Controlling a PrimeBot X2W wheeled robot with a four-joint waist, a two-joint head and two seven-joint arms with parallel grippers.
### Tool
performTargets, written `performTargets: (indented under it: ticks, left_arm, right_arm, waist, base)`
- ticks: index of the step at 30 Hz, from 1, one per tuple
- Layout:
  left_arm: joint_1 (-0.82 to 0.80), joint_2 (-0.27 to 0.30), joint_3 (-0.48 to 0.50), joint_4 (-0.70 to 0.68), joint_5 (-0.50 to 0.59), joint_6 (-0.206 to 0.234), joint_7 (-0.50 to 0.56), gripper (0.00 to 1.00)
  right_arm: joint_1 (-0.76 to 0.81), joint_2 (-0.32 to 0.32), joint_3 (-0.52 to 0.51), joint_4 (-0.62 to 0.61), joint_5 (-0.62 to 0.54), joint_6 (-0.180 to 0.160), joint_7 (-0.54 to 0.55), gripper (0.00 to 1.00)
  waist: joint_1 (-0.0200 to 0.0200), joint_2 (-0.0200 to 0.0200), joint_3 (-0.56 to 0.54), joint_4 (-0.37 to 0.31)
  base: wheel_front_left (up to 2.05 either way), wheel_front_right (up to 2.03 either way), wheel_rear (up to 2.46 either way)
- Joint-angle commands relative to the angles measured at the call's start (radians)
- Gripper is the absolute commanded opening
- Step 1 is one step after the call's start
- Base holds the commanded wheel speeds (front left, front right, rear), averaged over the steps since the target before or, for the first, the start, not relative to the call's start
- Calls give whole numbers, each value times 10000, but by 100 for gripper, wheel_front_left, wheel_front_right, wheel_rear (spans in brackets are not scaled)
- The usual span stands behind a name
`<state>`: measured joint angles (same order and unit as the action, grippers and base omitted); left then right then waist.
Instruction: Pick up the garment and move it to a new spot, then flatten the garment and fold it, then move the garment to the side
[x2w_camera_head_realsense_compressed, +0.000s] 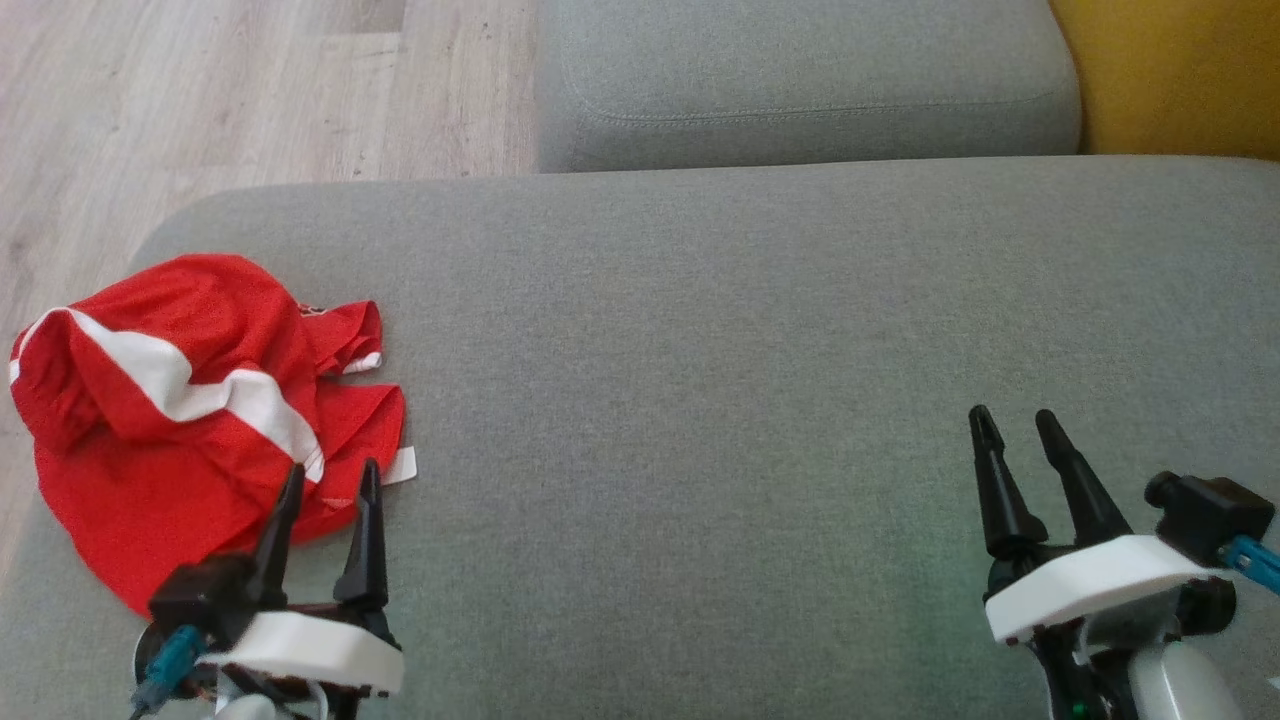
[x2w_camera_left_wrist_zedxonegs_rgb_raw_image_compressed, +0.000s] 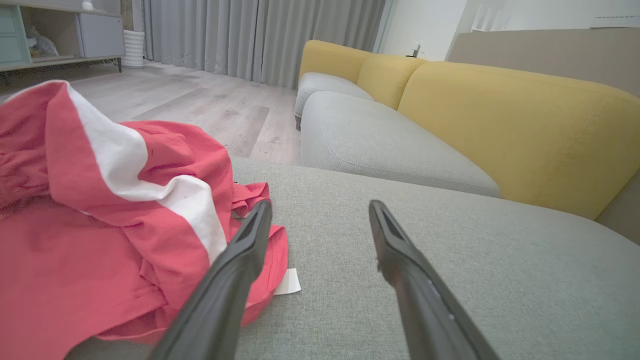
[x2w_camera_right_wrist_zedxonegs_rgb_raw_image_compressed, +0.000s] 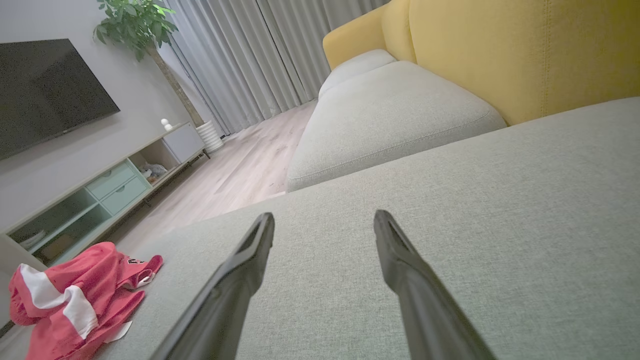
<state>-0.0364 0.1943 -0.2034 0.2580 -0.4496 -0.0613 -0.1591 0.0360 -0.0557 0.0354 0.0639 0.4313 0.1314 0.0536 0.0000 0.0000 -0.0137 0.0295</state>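
A crumpled red garment (x2w_camera_head_realsense_compressed: 180, 420) with a white stripe lies bunched at the left end of the grey cushion (x2w_camera_head_realsense_compressed: 750, 380). My left gripper (x2w_camera_head_realsense_compressed: 333, 472) stands open at the garment's near right edge, one finger over the cloth, holding nothing. In the left wrist view the garment (x2w_camera_left_wrist_zedxonegs_rgb_raw_image_compressed: 100, 225) lies at the left, and the left finger (x2w_camera_left_wrist_zedxonegs_rgb_raw_image_compressed: 240, 255) of my left gripper (x2w_camera_left_wrist_zedxonegs_rgb_raw_image_compressed: 320, 207) overlaps its hem. My right gripper (x2w_camera_head_realsense_compressed: 1015, 418) is open over bare cushion at the lower right, far from the garment. The right wrist view has the garment (x2w_camera_right_wrist_zedxonegs_rgb_raw_image_compressed: 75, 300) at the lower left, beyond my open right gripper (x2w_camera_right_wrist_zedxonegs_rgb_raw_image_compressed: 324, 216).
A second grey seat cushion (x2w_camera_head_realsense_compressed: 800, 90) lies beyond the one I work on, with a yellow backrest (x2w_camera_head_realsense_compressed: 1180, 80) at the far right. Wooden floor (x2w_camera_head_realsense_compressed: 200, 100) runs past the cushion's left edge. A TV unit (x2w_camera_right_wrist_zedxonegs_rgb_raw_image_compressed: 100, 195) and curtains stand across the room.
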Motion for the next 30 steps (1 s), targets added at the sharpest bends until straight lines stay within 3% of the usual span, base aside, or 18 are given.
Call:
performTargets:
  ticks: [1,16,30]
  left_arm:
    - [-642,252,137,-242,338,55,-153,100]
    - [-807,429,-168,482,2042,206,-658,100]
    - [-909,442,-280,1074,2989,326,-1023,100]
  right_arm:
    - [-125,-40,247,-476,-335,-6,51,100]
    - [114,48,328,-879,-2279,-7,250,100]
    - [195,53,392,-1153,-3460,-7,136,100]
  waist:
    - [0,0,-3,1]
    - [0,0,-33,54]
    - [0,0,-69,100]
  base:
    - [0,0,0]
    - [0,0,0]
    - [0,0,0]
